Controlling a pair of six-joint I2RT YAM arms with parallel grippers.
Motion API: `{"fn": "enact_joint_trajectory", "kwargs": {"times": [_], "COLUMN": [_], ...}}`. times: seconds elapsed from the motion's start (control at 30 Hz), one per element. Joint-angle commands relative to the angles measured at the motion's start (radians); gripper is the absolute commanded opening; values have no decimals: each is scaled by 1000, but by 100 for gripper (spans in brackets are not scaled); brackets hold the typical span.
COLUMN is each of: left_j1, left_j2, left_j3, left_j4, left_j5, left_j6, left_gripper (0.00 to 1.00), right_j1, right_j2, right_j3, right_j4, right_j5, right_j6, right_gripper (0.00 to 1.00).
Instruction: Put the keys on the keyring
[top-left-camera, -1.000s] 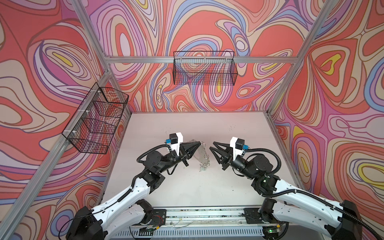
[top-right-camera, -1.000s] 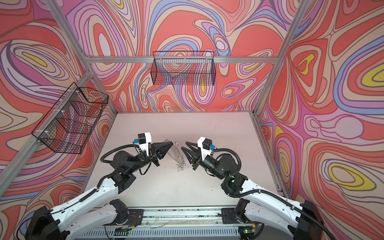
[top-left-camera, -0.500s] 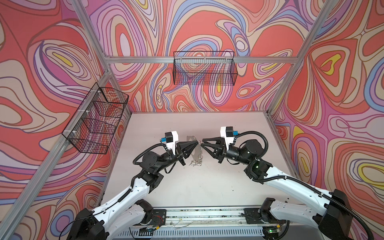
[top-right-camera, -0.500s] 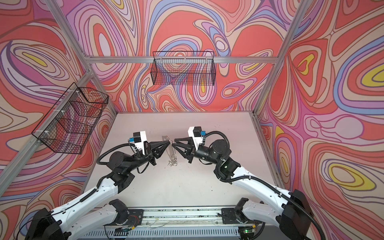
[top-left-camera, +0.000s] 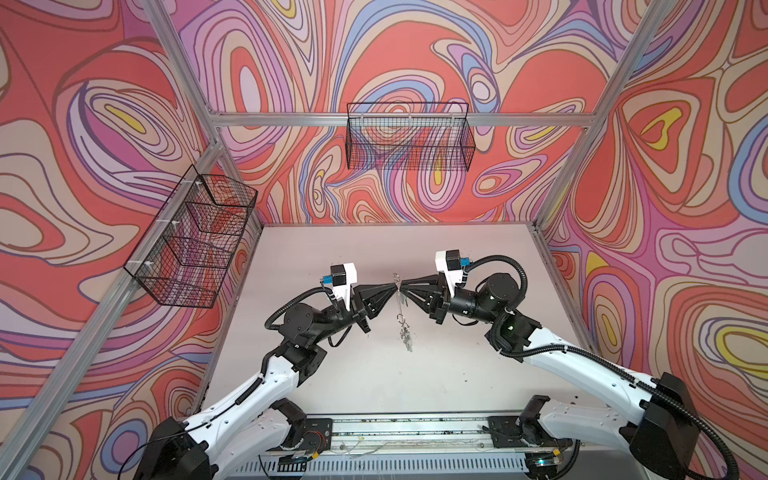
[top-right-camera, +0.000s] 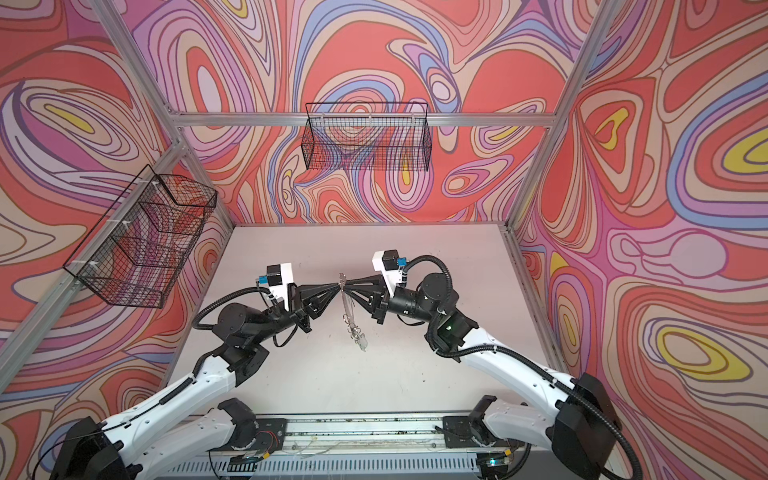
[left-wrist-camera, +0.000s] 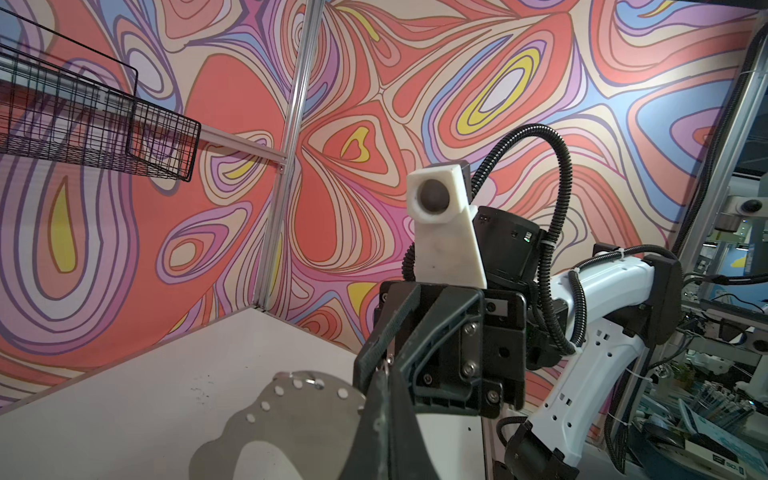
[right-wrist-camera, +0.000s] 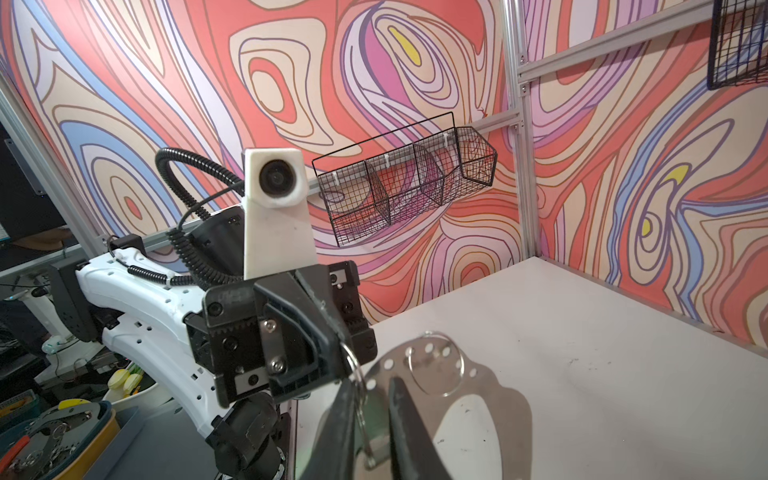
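The keyring (top-left-camera: 399, 301) is a flat shiny metal plate that hangs edge-on above the table in both top views. A bunch of keys (top-left-camera: 406, 336) dangles from its lower end. My left gripper (top-left-camera: 392, 286) is shut on the plate's upper rim. In the left wrist view its fingers (left-wrist-camera: 374, 432) pinch the plate (left-wrist-camera: 291, 415) beside a row of holes. My right gripper (top-left-camera: 405, 287) meets it tip to tip from the other side. In the right wrist view the right gripper (right-wrist-camera: 374, 415) has its jaws narrowly apart, with a wire loop (right-wrist-camera: 356, 374) between them.
A black wire basket (top-left-camera: 409, 137) hangs on the back wall. A second, divided basket (top-left-camera: 195, 241) hangs on the left wall. The pale table (top-left-camera: 374, 386) lies below both arms. The arms' base rail (top-left-camera: 395, 424) runs along its front edge.
The right gripper has swung in to the plate's top and narrowed its jaws around a wire loop. The left gripper kept its hold while the plate turned edge-on.
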Motion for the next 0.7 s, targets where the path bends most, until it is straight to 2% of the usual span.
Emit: {"fn": "enact_joint_trajectory", "kwargs": {"times": [0.0,0.3,0.33,0.4,0.5,0.53,0.6,0.67], "left_j1": [4,4,3,4,4,4,5,7], "left_j2": [-1,2,4,7,4,-2,-17,-39], "left_j3": [18,17,18,21,22,25,34,51], "left_j4": [84,93,94,91,79,62,-4,-97], "left_j5": [26,21,22,30,26,21,6,0], "left_j6": [-19,-14,-15,-14,-7,4,29,62], "left_gripper": [0,0,0,0,0,0,8,8], "right_j1": [-10,-23,-24,-27,-32,-34,-41,-59], "right_j2": [14,33,33,34,35,29,13,-4], "right_j3": [28,18,15,19,33,36,33,25], "right_j4": [19,43,47,50,26,9,-30,-63], "right_j5": [-36,-84,-88,-107,-140,-140,-122,-112], "right_j6": [13,38,39,40,33,23,-8,-34], "right_gripper": [14,13,11,0,0,0,0,0]}}
